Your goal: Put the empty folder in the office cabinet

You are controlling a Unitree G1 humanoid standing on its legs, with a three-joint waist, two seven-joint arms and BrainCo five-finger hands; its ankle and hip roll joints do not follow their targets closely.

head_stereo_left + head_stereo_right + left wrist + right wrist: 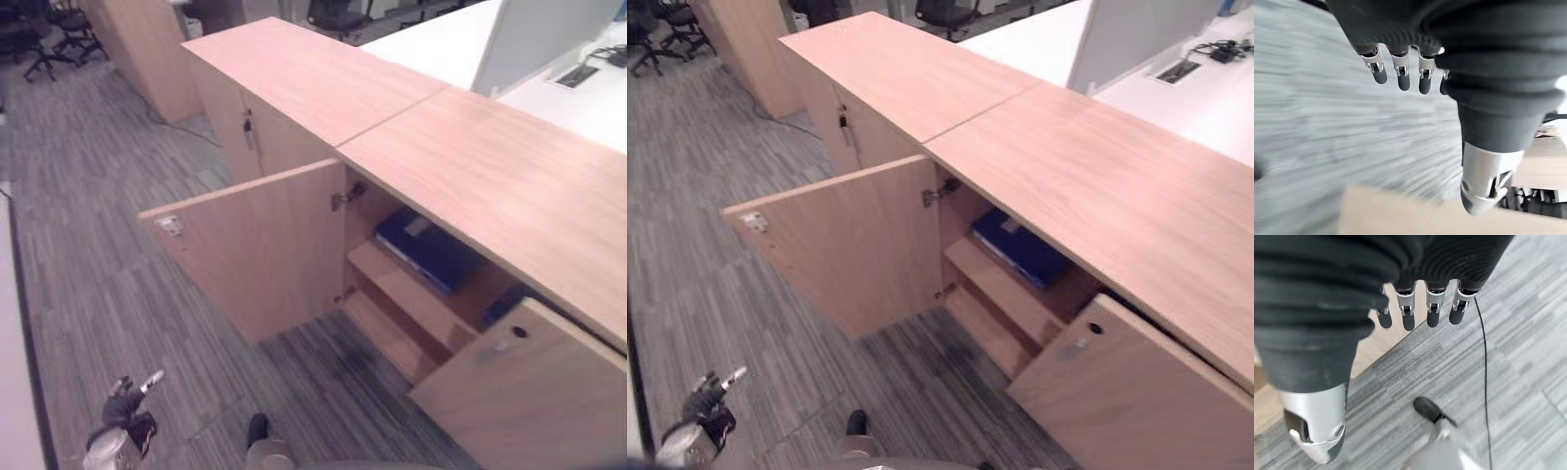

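A dark blue folder (431,250) lies flat on the upper shelf inside the wooden office cabinet (509,186), between its two doors. The left door (255,250) is swung wide open and the right door (529,392) stands ajar. My left hand (122,411) hangs low over the carpet at the lower left, well away from the cabinet; in its wrist view the fingers (1403,73) are straight and hold nothing. My right hand (1408,316) also hangs over the carpet, fingers straight and empty, with a pale wooden panel past them.
A second dark item (505,304) shows behind the right door. A closed neighbouring cabinet with a key (249,127) stands to the left. A white desk (441,44) lies behind; office chairs (49,39) and another wooden unit (147,49) stand at the far left.
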